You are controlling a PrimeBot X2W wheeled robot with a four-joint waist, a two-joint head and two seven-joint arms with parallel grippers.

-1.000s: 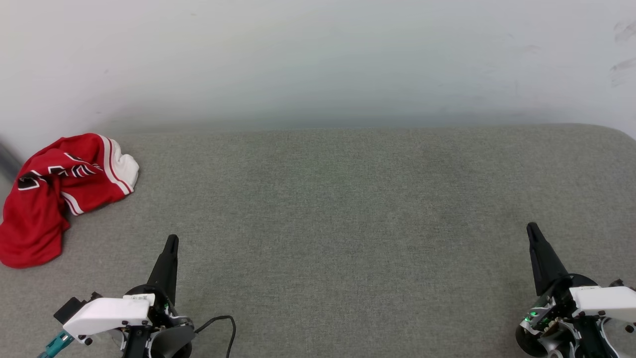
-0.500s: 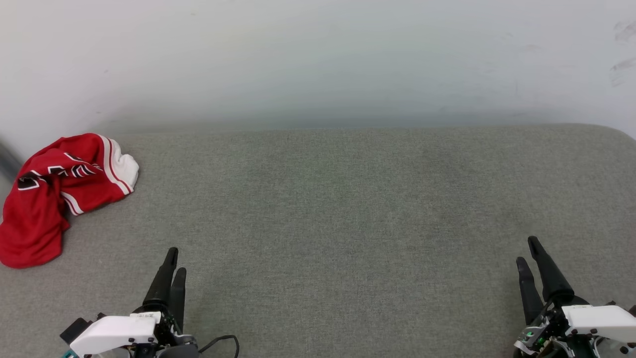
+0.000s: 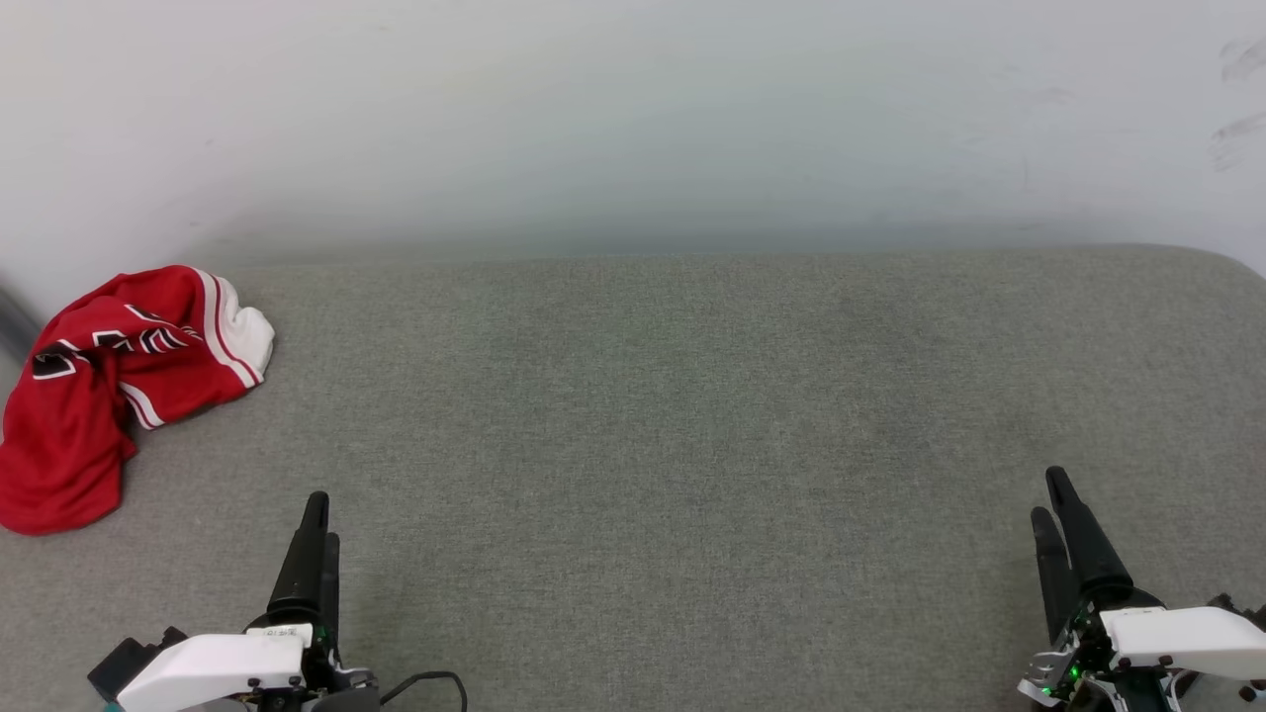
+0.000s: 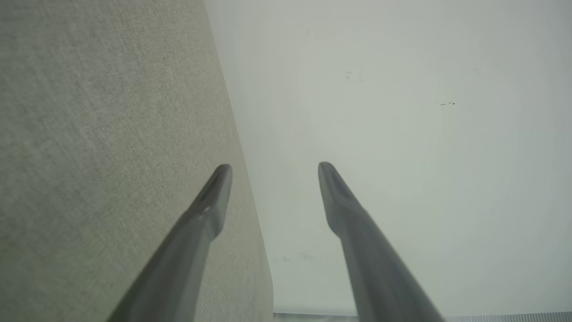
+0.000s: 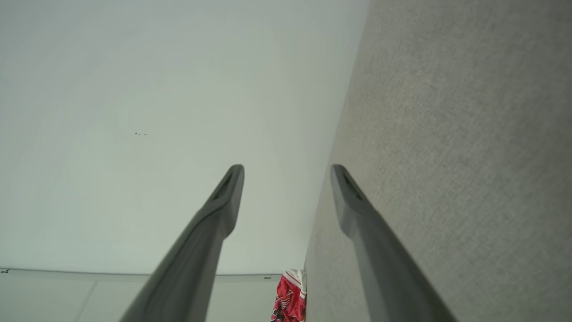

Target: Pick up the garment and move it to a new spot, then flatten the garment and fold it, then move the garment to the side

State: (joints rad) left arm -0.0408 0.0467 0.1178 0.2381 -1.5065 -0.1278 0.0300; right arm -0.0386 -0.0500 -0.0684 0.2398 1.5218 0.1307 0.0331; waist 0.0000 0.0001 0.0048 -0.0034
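The garment, a red jersey with a white sleeve, striped trim and black lettering, lies crumpled at the far left of the grey padded surface, near the wall. It appears small in the right wrist view as the garment. My left gripper hovers at the lower left, open and holding nothing, well in front of the garment. In the left wrist view the left gripper has its fingers spread. My right gripper is at the lower right, open and holding nothing. The right gripper also shows parted fingers.
A pale wall rises right behind the grey surface. A dark cable loops beside the left wrist. The surface's rounded corner is at the far right.
Both grippers went from shut to open. Both arms drew back toward the lower edge of the head view. The garment stayed where it was.
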